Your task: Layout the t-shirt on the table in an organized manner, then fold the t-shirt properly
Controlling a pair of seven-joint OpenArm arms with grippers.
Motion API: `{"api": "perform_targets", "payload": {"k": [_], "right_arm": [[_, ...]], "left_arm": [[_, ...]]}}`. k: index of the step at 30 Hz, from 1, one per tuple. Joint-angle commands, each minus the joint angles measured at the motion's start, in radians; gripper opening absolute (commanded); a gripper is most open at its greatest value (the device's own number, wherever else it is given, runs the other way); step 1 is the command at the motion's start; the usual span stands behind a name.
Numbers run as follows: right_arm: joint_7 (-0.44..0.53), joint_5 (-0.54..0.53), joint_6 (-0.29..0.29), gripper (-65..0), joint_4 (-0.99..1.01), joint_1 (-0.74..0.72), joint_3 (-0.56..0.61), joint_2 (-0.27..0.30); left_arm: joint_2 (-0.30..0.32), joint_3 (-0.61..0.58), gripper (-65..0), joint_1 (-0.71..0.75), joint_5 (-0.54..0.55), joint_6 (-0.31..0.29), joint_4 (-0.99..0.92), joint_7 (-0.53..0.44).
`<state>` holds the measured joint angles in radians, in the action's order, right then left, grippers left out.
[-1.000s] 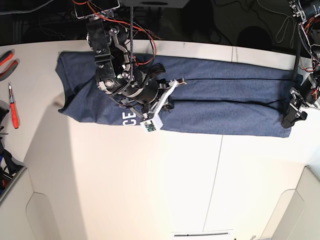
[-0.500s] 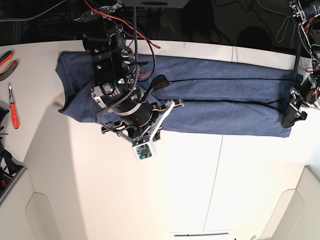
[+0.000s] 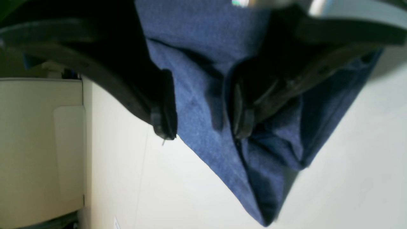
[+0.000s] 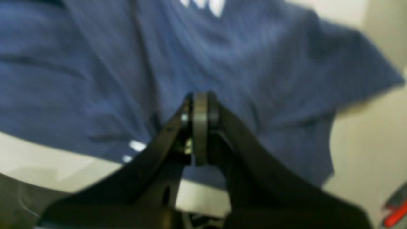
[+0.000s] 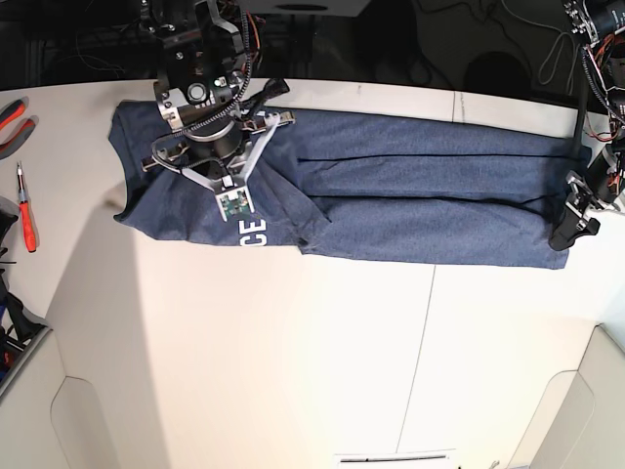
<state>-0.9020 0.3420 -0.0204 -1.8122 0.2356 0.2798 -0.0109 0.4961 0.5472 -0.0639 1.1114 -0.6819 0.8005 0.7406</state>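
Observation:
The navy t-shirt (image 5: 420,186) lies on the white table (image 5: 322,352) as a long band folded lengthwise along the far edge, with white letters (image 5: 252,233) at its near left. My right gripper (image 4: 200,103) is shut with nothing visible between its fingers, hovering over the sleeve end of the t-shirt (image 4: 254,63); its arm (image 5: 210,147) stands above the shirt's left part. Over the hem corner at the right, my left gripper (image 3: 203,125) stands with its jaws apart and the t-shirt (image 3: 206,152) creased in folds between and under the fingers. In the base view this left gripper (image 5: 574,215) sits at the band's right end.
Red-handled tools (image 5: 26,217) lie at the table's left edge. A thin dark seam (image 5: 428,322) runs across the tabletop. Cables and dark equipment (image 5: 596,39) stand behind the far edge. Pale panels (image 5: 586,410) close off the near corners.
My right arm has swung from the shirt's middle back and left to the sleeve end, uncovering the white letters. The left gripper has stayed at the hem corner.

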Motion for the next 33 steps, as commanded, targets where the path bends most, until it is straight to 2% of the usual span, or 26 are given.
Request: {"api": "perform_targets", "payload": {"k": [1,4,6,10,16,24,27,28,33], "right_arm": [[0.034,0.002,0.018,-65.0,-0.017,0.005,0.002,0.003],[0.071,-0.04,0.025,-65.0,0.001,0.025,0.002,0.013],[0.096,-0.099,0.006,-65.0,0.029,0.025,0.002,0.009],[0.146,-0.207,-0.101,-65.0,0.09,0.023,0.002,-0.014],[0.151,-0.386,-0.295,-65.0,0.102,0.018,0.027,-0.06],[0.151,-0.459,-0.373,-65.0,0.101,-0.011,0.077,-0.072],[0.151,-0.432,-0.363,-65.0,0.081,-0.028,0.074,-0.072],[0.152,-0.409,-0.337,-65.0,0.065,-0.034,0.073,-0.072],[0.194,-0.193,-0.102,-65.0,-0.023,-0.044,0.073,-0.072]], "left_arm": [[0.025,0.005,-34.8,-0.014,0.021,-0.016,0.018,-0.01],[0.025,0.005,-34.8,-0.014,0.021,-0.016,0.018,-0.01],[0.025,0.005,-34.8,-0.014,0.022,-0.016,0.018,-0.011],[0.025,0.005,-34.8,-0.014,0.022,-0.016,0.018,-0.01],[0.025,0.005,-34.8,-0.014,0.022,-0.016,0.018,-0.01],[0.025,0.005,-34.8,-0.014,0.022,-0.016,0.018,-0.011],[0.025,0.005,-34.8,-0.014,0.022,-0.016,0.018,-0.011],[0.025,0.005,-34.8,-0.014,0.021,-0.016,0.018,-0.011],[0.025,0.005,-34.8,-0.013,0.021,-0.016,0.018,-0.01]]}}
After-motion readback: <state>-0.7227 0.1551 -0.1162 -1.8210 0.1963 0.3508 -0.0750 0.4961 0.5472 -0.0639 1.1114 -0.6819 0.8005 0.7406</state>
